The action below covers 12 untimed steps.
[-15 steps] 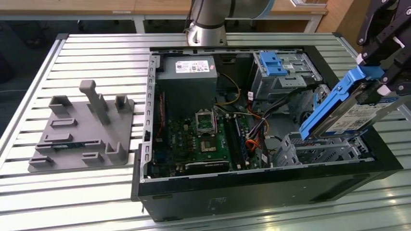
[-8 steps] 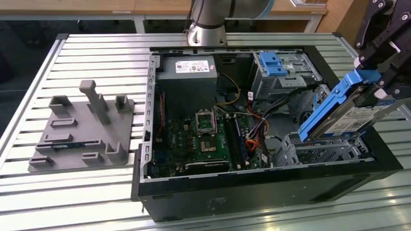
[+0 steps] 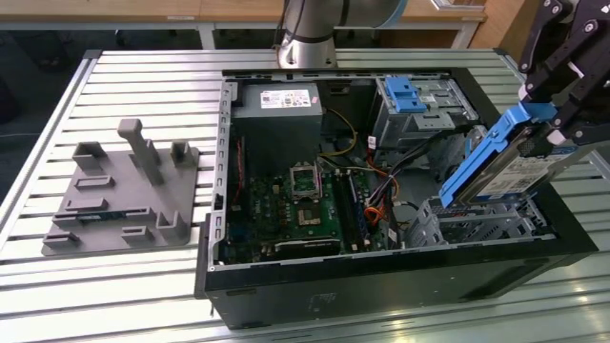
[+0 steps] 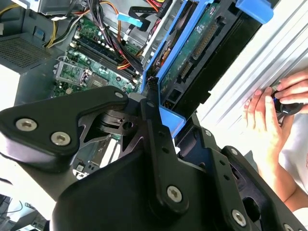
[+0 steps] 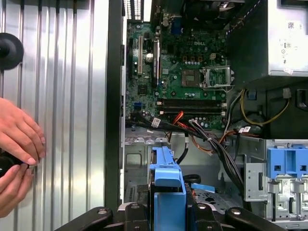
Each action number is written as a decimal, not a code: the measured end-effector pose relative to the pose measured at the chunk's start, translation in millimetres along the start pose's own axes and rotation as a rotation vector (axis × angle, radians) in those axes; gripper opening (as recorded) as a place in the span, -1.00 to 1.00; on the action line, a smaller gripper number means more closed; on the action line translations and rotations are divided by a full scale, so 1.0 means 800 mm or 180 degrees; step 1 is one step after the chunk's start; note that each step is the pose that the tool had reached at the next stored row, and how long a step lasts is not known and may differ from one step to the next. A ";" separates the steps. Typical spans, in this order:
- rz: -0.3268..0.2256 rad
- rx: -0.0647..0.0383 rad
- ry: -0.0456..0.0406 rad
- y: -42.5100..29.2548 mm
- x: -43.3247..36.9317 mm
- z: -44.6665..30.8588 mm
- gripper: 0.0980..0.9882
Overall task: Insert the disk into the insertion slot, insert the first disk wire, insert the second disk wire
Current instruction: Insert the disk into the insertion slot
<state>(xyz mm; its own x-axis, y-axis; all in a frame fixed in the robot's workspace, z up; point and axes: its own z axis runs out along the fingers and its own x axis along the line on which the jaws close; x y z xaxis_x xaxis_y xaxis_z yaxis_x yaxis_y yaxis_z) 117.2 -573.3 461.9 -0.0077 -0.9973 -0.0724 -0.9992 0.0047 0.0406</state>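
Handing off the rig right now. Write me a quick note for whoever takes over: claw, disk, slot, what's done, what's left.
Claw: shut on the disk, gripping the upper end of its blue carrier.
Disk: tilted, held in the air over the insertion slot, on the exterior view's right inside the open case. It is not seated.
Done: the disk is in the grasp and at the slot.
Left: the disk's insertion. Loose wires lie beside the cage.
Note: a person's hands are just outside the case.

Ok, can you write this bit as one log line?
gripper: shut on disk | disk: tilted, lower end at slot | hand: beside case
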 end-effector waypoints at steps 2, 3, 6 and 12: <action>-0.0004 0.0000 0.0000 -0.0001 0.000 0.0017 -0.40; -0.0006 -0.0001 0.0001 -0.0001 0.000 0.0025 -0.40; -0.0012 -0.0001 0.0001 -0.0002 0.000 0.0051 -0.40; -0.0022 -0.0002 0.0002 -0.0004 -0.001 0.0093 -0.40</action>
<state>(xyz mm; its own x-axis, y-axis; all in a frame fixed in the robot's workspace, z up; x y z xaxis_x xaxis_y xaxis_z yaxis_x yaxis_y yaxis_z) 117.2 -571.7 454.6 -0.0007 -0.9974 -0.0721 -0.9992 -0.0022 0.0406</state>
